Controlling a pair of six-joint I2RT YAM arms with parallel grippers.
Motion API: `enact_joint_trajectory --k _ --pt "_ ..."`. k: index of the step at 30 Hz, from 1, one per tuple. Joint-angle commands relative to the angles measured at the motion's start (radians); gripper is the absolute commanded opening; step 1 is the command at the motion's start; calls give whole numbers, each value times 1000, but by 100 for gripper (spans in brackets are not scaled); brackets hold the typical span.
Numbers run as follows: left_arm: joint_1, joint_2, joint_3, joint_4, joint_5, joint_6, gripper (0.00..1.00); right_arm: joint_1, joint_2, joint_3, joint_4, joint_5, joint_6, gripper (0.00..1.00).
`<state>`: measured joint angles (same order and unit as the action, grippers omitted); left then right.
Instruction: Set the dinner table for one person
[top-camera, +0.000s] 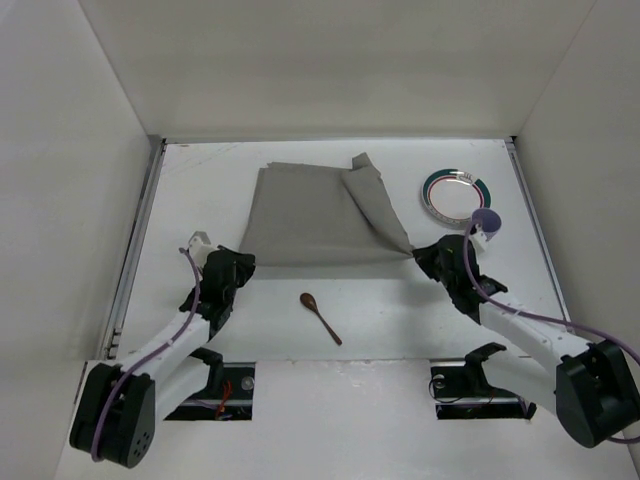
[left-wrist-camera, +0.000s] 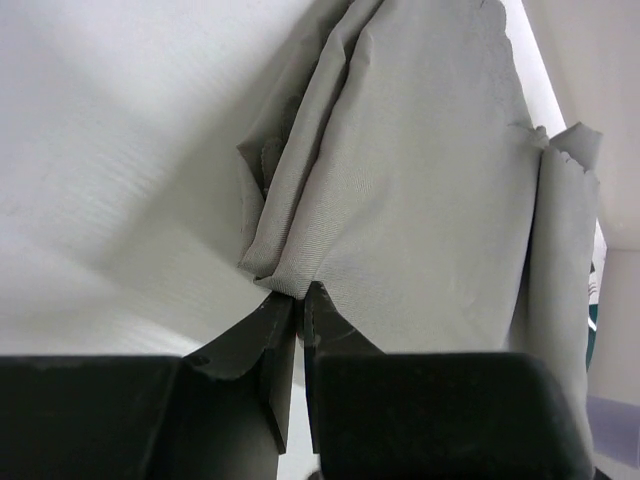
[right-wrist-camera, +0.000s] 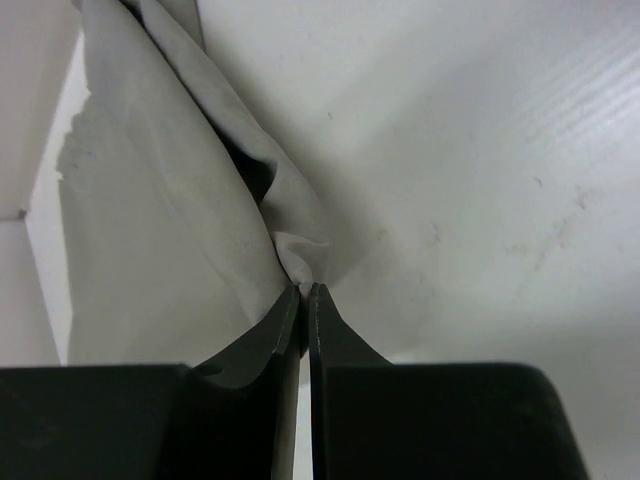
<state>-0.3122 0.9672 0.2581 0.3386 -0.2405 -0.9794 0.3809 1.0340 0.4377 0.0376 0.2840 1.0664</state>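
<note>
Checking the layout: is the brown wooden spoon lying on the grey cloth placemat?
No, the brown wooden spoon lies on the white tabletop, apart from the grey cloth placemat.

The grey placemat (top-camera: 300, 225) is looking like woven matte cloth — the tabletop (top-camera: 400, 320) is showing flat matte white, and the spoon (top-camera: 321, 317) is looking wooden, smooth.

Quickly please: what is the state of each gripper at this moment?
Left gripper: closed, pinching the near-left corner of the grey rectangular cloth placemat.
Right gripper: closed, pinching its near-right corner.
</note>
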Motion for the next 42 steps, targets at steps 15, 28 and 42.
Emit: enact_joint_trajectory --k 15,28,42 --pt "-107 -221 82 -270 -304 139 39 171 340 475 -219 120 -584 75" --pt "-28 453 424 -6 -125 231 48 39 807 901 -255 -69 -684 77" --pt "97 582 308 40 -94 28 38 -59 698 892 -271 154 -488 7"
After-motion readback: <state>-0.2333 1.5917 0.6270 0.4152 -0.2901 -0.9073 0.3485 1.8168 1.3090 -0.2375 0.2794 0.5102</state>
